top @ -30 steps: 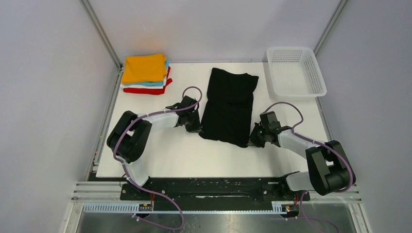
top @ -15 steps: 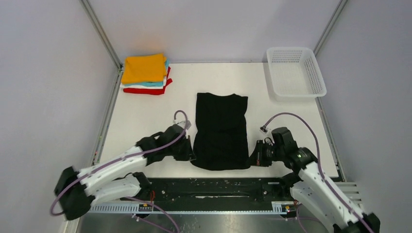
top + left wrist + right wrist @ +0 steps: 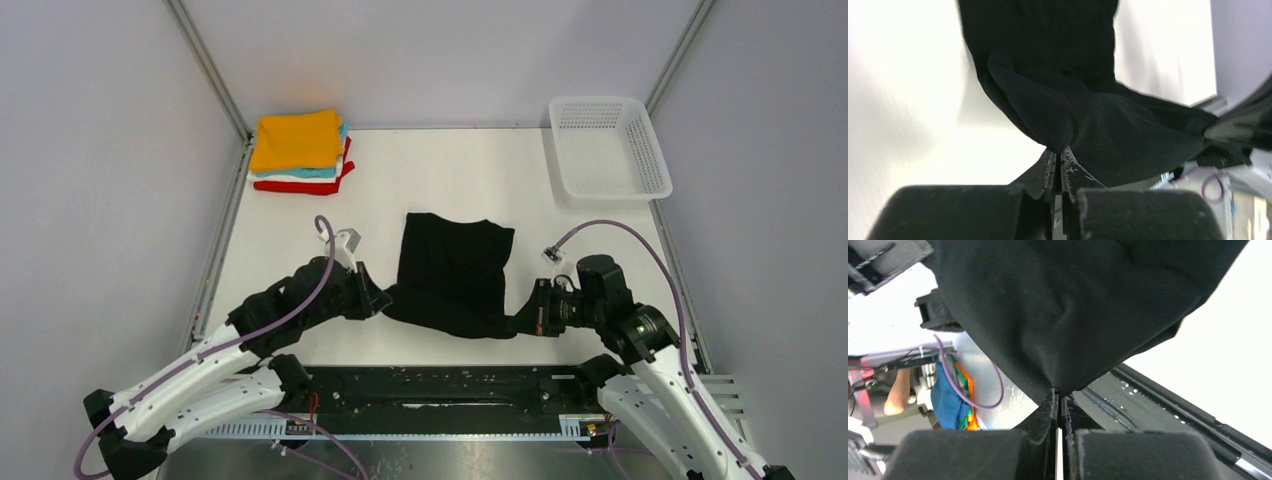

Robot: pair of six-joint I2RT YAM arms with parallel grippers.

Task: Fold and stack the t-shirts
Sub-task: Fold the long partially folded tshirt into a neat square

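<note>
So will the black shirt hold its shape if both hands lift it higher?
Probably not: the black shirt sags between the left hand and right hand, so it looks floppy. Likely light, since two corner pinches carry its near edge.

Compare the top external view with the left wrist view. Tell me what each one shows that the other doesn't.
Only the top external view shows the stack of folded t-shirts in the far left corner and the white mesh basket at the far right. Only the left wrist view shows the left gripper close up, its jaws pinched shut on a bunched fold of cloth. Both views show the black t-shirt, its near edge lifted and sagging, and the white table beneath it.
</note>
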